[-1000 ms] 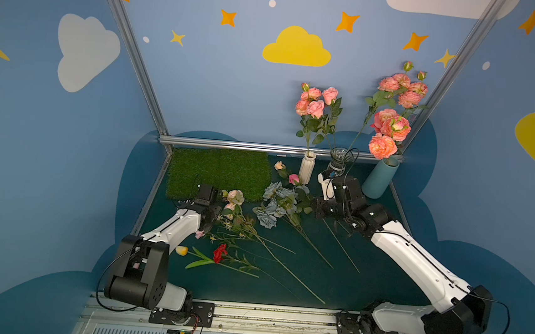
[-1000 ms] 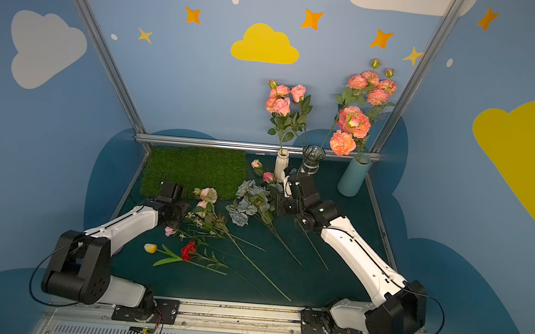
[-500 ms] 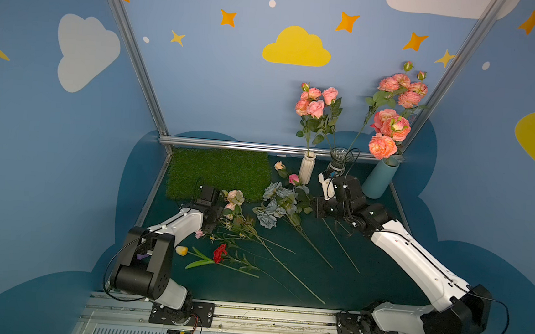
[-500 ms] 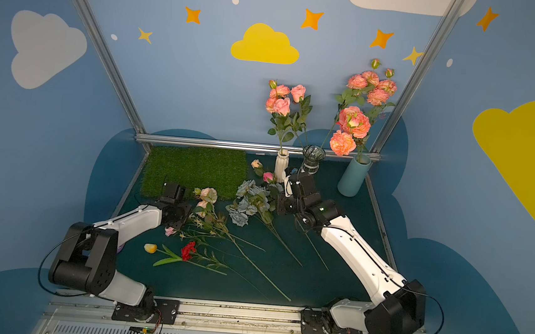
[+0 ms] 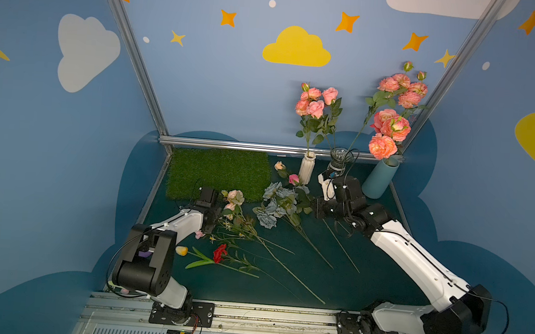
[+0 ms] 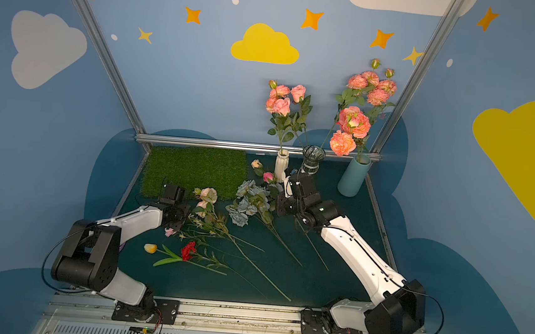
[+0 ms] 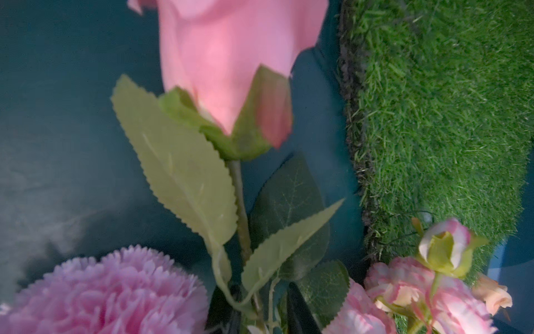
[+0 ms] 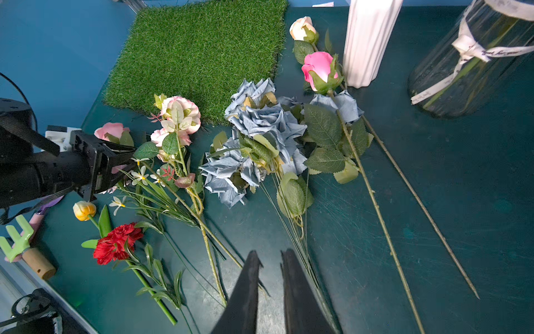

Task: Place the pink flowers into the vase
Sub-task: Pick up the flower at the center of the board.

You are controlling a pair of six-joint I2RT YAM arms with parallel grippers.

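Right gripper point(image 8: 270, 289) in the foreground, fingers point(image 8: 245, 295) slightly apart over bare dark teal table point(image 8: 433, 202); just beside them, thin stems of a grey-blue rose bunch point(image 8: 260, 130); beyond, a grass mat point(image 8: 202, 49), a white ribbed vase point(image 8: 367, 43) and a glass vase point(image 8: 468, 66) tied with ribbon, a green stem inside; bright pink rose point(image 8: 319, 69) just beside the white ribbed vase; red carnation point(image 8: 115, 243) and yellow tulip point(image 8: 83, 210) near a toy rake point(image 8: 17, 240); left gripper point(image 8: 128, 159) among pale pink blooms point(image 8: 179, 115), a pale pink rose point(image 8: 111, 131) just behind it.

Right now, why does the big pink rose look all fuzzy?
In the left wrist view the pink rose is close to the lens and blurred, while the grass mat behind looks sharper; in the right wrist view the blue roses are crisp.
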